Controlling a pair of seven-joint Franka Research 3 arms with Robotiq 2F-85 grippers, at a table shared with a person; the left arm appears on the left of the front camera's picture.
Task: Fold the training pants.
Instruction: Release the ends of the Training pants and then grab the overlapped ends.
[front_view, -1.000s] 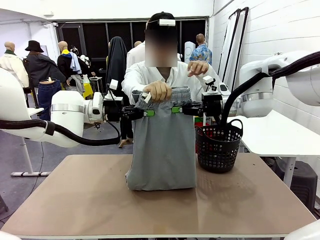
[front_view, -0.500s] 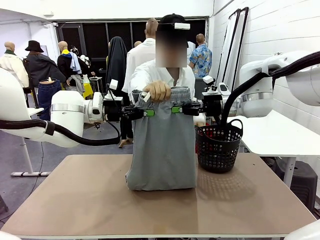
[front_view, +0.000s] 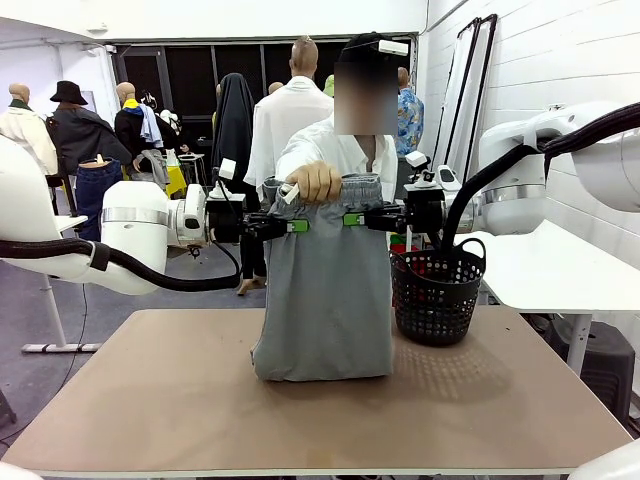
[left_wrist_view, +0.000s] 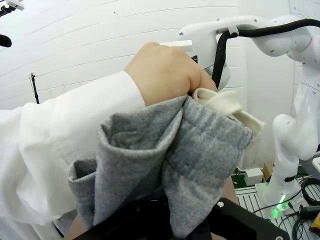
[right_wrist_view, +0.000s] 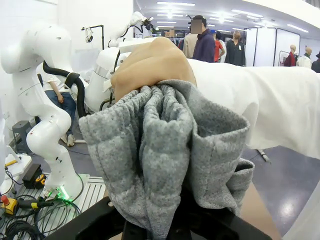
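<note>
I am holding the pants (front_view: 325, 300) up, left end effector (front_view: 298, 226) and right end effector (front_view: 352, 219) pinching the waistband (front_view: 358, 186), a person's hand (front_view: 315, 182) gripping it too.

You're in a robot lab or test hall, not a home. A left arm (front_view: 140, 230) and a right arm (front_view: 540, 140), both white, flank a table (front_view: 150, 420) mid-frame in the front view. At right, the wall (front_view: 545, 60) is bare white-painted brick. Strip lights (right_wrist_view: 172, 4) line the top of the right wrist view. At lower left there, cables (right_wrist_view: 20, 225) sprawl on the floor, and people (right_wrist_view: 205, 47) stand at top centre.
</note>
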